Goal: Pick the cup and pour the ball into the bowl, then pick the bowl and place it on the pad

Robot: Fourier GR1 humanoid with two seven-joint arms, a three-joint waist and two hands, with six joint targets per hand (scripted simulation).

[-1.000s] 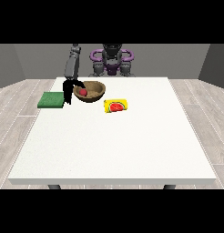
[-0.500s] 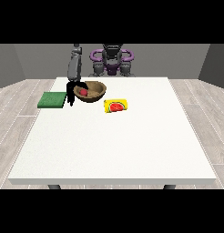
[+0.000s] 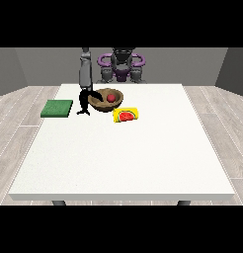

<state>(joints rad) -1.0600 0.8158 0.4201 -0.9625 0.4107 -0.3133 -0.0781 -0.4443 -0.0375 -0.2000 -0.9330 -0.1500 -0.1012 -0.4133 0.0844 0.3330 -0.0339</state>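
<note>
One black hand (image 3: 85,101) at the view's left hangs from a near-vertical grey arm (image 3: 84,73), fingers curled on the rim of the brown wooden bowl (image 3: 104,100) holding the red ball (image 3: 110,98), near the green square pad (image 3: 57,108).

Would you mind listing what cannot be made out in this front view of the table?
- Front view: whether the hand at the view's left grips the bowl rim or only touches it; too small.
- Front view: the other hand; none shows.
- Front view: the bowl's near inner wall below the red ball, hidden by its own rim.
- Front view: any small print on the yellow can beside the bowl; too small to read.
</note>
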